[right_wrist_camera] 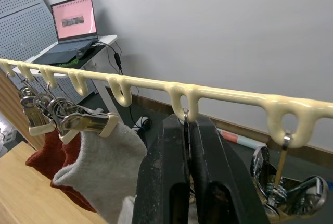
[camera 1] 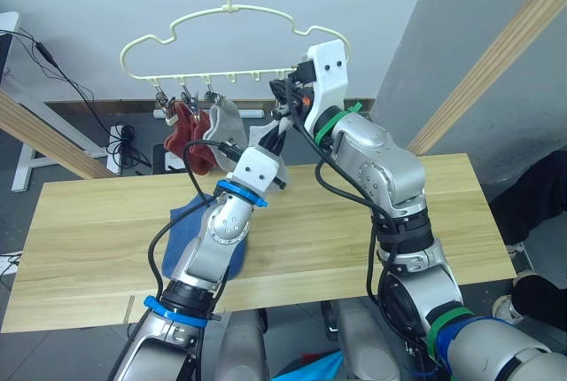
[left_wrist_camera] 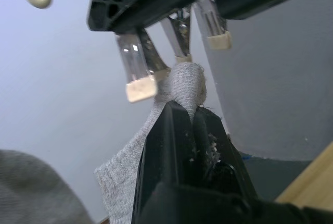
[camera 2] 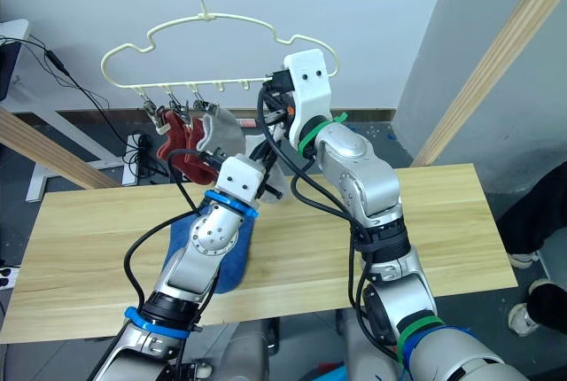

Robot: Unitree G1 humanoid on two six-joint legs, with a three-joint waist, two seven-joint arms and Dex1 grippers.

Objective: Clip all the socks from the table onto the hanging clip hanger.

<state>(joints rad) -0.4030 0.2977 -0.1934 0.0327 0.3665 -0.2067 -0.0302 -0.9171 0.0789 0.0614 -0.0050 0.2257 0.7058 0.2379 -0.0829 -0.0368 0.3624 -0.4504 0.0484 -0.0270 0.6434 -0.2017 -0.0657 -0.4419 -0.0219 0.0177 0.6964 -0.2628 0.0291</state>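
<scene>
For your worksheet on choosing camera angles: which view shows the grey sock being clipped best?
The left wrist view: the grey sock fills the centre, pinched by the left gripper beneath a clip. Both eye views mostly hide it behind the arms; the right wrist view shows another grey sock already hanging.

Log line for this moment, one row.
hung: two rust-red socks, one grey | left pincer: shut on second light grey knit sock | right pincer: at hanger clip | table: blue socks

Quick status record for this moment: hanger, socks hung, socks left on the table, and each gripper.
Hanger: pale yellow-green wire clip hanger, hanging by its metal hook.
Hung: two rust red knit socks and one light grey knit sock, clipped side by side.
On table: blue knit socks on the light wood plank table.
Left gripper: shut on second light grey sock, held up to a clip.
Right gripper: shut on a clip at the hanger bar.
</scene>
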